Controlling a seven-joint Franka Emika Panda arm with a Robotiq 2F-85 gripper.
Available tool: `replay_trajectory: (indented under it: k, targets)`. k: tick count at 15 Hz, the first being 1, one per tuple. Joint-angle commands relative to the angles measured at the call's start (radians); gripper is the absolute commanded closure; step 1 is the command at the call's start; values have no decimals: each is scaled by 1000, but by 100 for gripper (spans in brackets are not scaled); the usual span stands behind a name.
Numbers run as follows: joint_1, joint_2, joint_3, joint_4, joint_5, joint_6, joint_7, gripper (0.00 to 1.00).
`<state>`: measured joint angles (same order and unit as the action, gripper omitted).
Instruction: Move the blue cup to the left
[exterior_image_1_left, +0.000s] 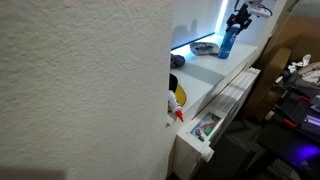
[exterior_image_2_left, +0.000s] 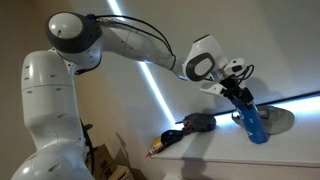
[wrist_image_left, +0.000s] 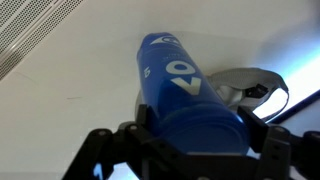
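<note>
White print on the side of the blue cup in the wrist view: a ring-like mark with an angular stroke beside it, and a small curved mark near the far end. Too partial to read as a word.

Tall, slim, bright blue cylinder with a smooth, slightly glossy skin and a rounded far end. Faint darker bands along its length in an exterior view.

Clamped near its upper part by the gripper, with the black fingers pressed against opposite sides. Hanging directly below the gripper and leaning a little, lower end at the white counter. Cannot tell whether touching or just above.

To one side of the gripper, near the cup, a dull grey fabric object lying on the counter, shape unclear. On the opposite side, a flat dark object on the same surface, apart from the cup.

Behind the gripper, the white arm reaching in. Well away from the gripper in an exterior view, a yellow item and an open white compartment with small coloured things. Beside them, a rough white wall.
</note>
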<state>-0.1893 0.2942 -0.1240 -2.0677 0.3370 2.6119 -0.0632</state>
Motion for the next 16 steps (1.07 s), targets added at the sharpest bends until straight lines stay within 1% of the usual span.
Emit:
replay_trajectory:
  k: [1,3,5,8,11,13,16]
  targets:
    - [-3,6,1,-1,-36,19,24,37]
    - [2,8,-3,0,-57,25,33,37]
    - [18,3,-18,-2,-121,49,58,37]
    - [62,-34,-63,-17,-305,118,131,37]
    - [108,-57,-102,-11,-464,155,211,37]
    - [116,-93,-85,-11,-493,147,208,37]
    - [113,-202,-22,-26,-440,135,128,37]
